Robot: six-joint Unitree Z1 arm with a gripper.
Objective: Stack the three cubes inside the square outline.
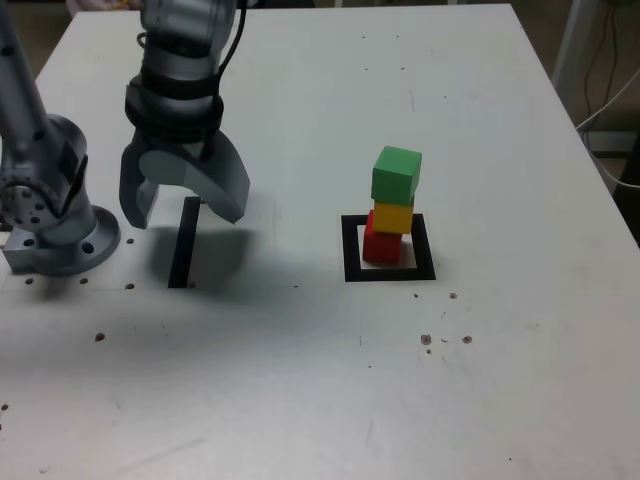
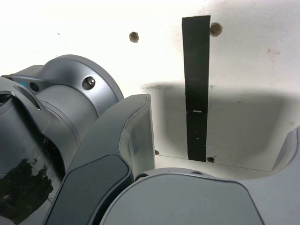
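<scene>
- Pincer (image 1: 186,208), left of the exterior frame, hangs wide and empty over the black strip (image 1: 183,243).
- Green cube (image 1: 396,175) sits skewed atop yellow (image 1: 393,216) and red (image 1: 382,245); a jolt could topple it.

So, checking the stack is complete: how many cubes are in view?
3, all stacked in the square outline: red cube at the bottom, yellow cube in the middle, green cube on top.

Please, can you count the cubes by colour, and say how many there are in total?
Green cube: 1, on top of the stack
Yellow cube: 1, in the middle
Red cube: 1, at the bottom, inside the square outline
Total: 3 cubes
</scene>
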